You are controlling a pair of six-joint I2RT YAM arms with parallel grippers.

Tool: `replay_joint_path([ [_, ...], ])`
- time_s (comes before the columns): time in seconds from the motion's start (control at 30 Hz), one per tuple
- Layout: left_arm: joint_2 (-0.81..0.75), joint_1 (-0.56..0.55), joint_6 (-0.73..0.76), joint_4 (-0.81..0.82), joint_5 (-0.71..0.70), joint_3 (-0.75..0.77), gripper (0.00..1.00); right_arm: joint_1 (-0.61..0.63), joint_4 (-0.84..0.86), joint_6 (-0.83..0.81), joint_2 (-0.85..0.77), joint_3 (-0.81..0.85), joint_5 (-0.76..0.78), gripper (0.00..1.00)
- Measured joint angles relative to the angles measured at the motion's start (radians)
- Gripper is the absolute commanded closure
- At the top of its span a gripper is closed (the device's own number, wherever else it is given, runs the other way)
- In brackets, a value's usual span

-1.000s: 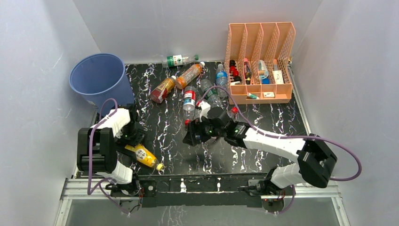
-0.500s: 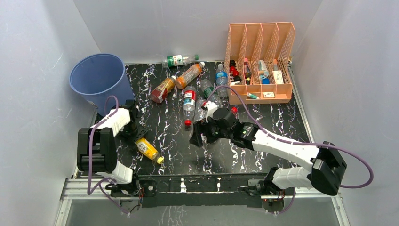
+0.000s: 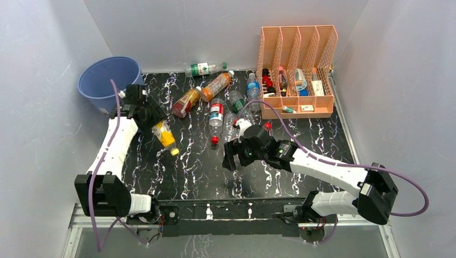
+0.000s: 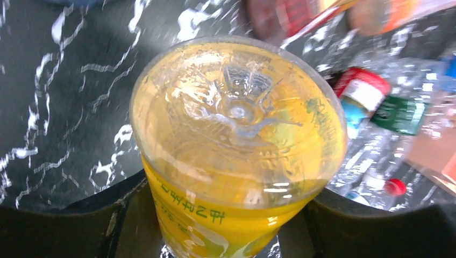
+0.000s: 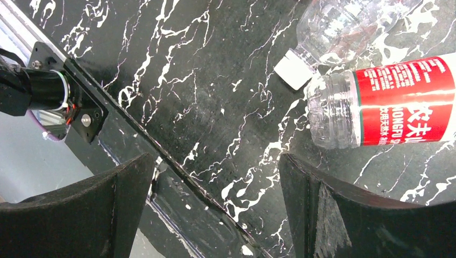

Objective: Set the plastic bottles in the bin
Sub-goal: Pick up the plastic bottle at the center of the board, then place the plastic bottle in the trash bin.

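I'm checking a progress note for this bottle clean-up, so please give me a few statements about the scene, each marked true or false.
1. The left gripper is closed on a yellow bottle. True.
2. That yellow bottle is already inside the bin. False: it hangs in the air over the table, beside the bin.
3. The right gripper holds the red-labelled bottle. False: its jaws are wide open and empty, and that bottle lies on the table off to one side.
4. An orange bottle lies on the table to the left of the peach organizer in the top view. True.
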Motion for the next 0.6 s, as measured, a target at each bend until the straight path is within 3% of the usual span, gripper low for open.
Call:
replay_joint_path([
  [0.43, -0.005, 0.000, 0.119, -0.124, 0.033, 0.488, 0.50, 0.000, -0.037, -0.002, -0.026, 0.000, 0.000, 0.02],
  [0.6, 0.030, 0.000, 0.148, -0.175, -0.020, 0.713, 0.41, 0.000, -0.038, -0.003, -0.055, 0.000, 0.000, 0.02],
])
